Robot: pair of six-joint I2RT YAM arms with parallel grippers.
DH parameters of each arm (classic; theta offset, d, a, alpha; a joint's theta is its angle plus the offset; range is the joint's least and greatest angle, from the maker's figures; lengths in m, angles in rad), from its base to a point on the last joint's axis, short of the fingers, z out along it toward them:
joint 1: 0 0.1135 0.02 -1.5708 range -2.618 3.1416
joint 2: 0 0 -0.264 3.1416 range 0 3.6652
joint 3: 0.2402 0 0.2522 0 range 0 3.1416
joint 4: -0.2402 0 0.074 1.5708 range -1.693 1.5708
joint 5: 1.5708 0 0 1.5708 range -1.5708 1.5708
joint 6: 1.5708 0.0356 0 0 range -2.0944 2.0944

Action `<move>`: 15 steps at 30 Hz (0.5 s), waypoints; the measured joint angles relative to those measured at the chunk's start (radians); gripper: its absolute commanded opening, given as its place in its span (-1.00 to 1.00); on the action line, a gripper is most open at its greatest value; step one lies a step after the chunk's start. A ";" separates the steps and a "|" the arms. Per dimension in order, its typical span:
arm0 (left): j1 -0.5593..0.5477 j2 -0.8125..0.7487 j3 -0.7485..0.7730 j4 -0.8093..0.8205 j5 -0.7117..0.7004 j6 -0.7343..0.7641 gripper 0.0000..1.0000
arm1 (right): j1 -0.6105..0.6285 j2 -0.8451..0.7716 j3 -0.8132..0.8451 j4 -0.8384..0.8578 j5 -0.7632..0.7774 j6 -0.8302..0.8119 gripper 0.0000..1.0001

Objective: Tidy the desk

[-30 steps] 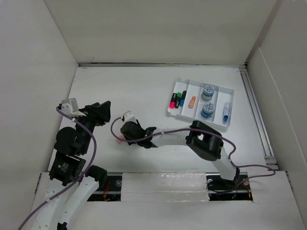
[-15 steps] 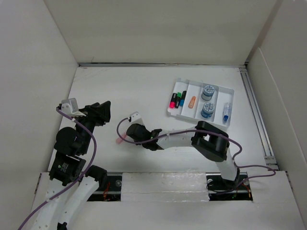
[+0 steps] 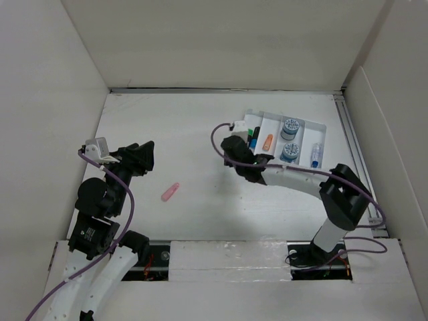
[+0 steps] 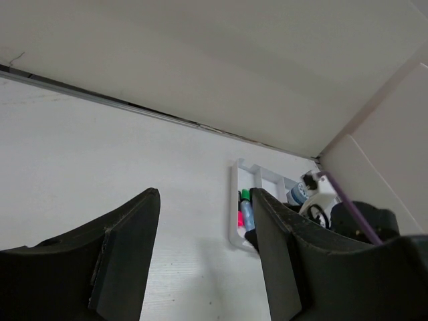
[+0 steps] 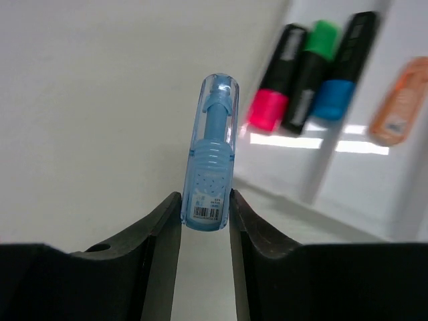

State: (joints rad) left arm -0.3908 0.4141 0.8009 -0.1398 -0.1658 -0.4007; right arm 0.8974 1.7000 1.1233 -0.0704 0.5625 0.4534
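- Markers [image 5: 304, 73], orange piece [image 5: 401, 100]: blurred in the right wrist view.
- Blue tube [image 5: 212, 154]: lower end hidden between fingers [image 5: 157, 261].
- Tray [image 4: 235, 197]: far part hidden behind right arm [image 4: 361, 221].

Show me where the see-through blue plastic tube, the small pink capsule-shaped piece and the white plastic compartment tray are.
See-through blue plastic tube [image 5: 212, 157], right wrist view, ribbed middle.
Small pink capsule-shaped piece [image 3: 171, 192], top view, centre.
White plastic compartment tray [image 3: 273, 126], top view, bare compartment floor.

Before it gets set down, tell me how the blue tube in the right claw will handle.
The blue tube looks like hard clear plastic: probably stiff and light. The right claw pinches only its lower end, so it might pivot. Rounded, it would likely roll once released.
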 measured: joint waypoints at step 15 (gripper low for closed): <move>0.000 0.001 0.000 0.000 0.001 0.000 0.05 | -0.337 -0.062 -0.087 -0.035 -0.010 0.078 0.40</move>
State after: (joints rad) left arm -0.3908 0.4149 0.8009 -0.1398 -0.1650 -0.4004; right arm 0.5606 1.6382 1.0367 -0.1059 0.5522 0.5312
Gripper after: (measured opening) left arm 0.527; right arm 0.485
